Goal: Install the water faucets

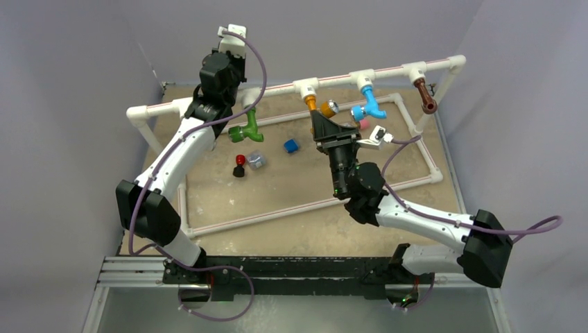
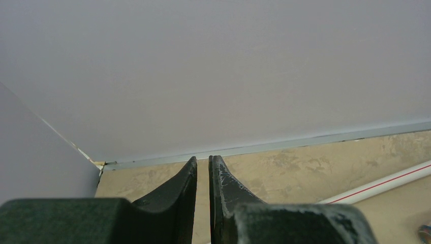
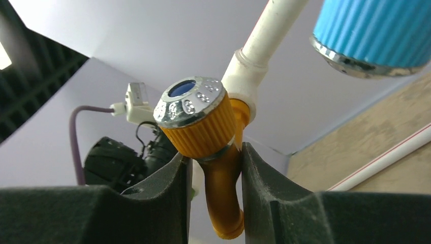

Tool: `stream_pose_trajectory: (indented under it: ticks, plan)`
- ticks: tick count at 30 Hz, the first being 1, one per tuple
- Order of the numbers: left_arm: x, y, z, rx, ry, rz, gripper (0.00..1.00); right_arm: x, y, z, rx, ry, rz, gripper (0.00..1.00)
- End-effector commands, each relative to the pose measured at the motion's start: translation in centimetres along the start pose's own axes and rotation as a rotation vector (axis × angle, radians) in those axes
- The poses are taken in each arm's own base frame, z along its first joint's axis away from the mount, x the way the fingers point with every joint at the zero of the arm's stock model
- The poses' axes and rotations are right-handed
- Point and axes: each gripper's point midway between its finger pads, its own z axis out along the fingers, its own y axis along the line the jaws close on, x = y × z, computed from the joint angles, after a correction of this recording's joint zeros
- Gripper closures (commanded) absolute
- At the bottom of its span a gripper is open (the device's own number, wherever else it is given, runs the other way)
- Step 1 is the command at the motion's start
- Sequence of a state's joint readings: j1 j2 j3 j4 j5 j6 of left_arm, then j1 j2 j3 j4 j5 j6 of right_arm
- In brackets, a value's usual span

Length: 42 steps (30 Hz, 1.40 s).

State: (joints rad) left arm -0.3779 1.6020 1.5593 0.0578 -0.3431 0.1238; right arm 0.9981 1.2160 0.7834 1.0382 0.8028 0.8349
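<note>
Four water faucets hang from tees on the raised white pipe rail: green, orange, blue and brown. My right gripper reaches up under the orange faucet, which sits in its white tee. My right gripper is shut on the faucet's curved neck just below the ridged collar. The blue faucet's collar shows at the upper right. My left gripper is held high near the rail's left end, by the green faucet. It faces the back wall, its fingers almost together and empty.
On the tan mat lie a small red-and-black part, a grey cube, a blue cube and a pink piece. A low white pipe rectangle frames the mat. Walls close in at the back and both sides.
</note>
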Motion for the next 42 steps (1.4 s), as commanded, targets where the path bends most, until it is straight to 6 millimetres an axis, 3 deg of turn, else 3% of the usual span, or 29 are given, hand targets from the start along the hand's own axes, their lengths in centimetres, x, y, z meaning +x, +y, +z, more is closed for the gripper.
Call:
stream_pose_trajectory:
  ticks: [1, 12, 13, 19, 25, 35, 39, 42]
  plan:
    - [6.3, -3.0, -0.2, 0.086, 0.169, 0.065, 0.87, 1.1, 6.6, -2.4, -0.179, 0.173, 0.5, 1.0]
    - [6.3, -3.0, -0.2, 0.087, 0.168, 0.064, 0.87, 0.3, 6.8, -2.0, -0.158, 0.155, 0.425, 1.0]
    - [6.4, -3.0, -0.2, 0.087, 0.17, 0.066, 0.87, 0.3, 6.9, -2.0, -0.162, 0.154, 0.408, 0.97]
    - [6.4, -3.1, -0.2, 0.087, 0.171, 0.067, 0.87, 0.1, 7.7, -2.2, -0.216, 0.16, 0.246, 0.57]
    - [6.5, -3.1, -0.2, 0.086, 0.171, 0.068, 0.87, -0.1, 7.7, -2.2, -0.23, 0.17, 0.005, 0.32]
    - [6.6, -3.1, -0.1, 0.082, 0.173, 0.06, 0.87, -1.9, 5.0, -3.0, -0.151, 0.183, -0.324, 0.2]
    - [6.2, -3.1, -0.1, 0.078, 0.165, 0.035, 0.87, -3.1, 3.5, -3.9, -0.113, 0.199, -0.47, 0.17]
    - [6.0, -3.4, -0.1, 0.09, 0.163, 0.008, 0.87, -3.7, 1.7, -4.7, -0.069, 0.228, -0.579, 0.1]
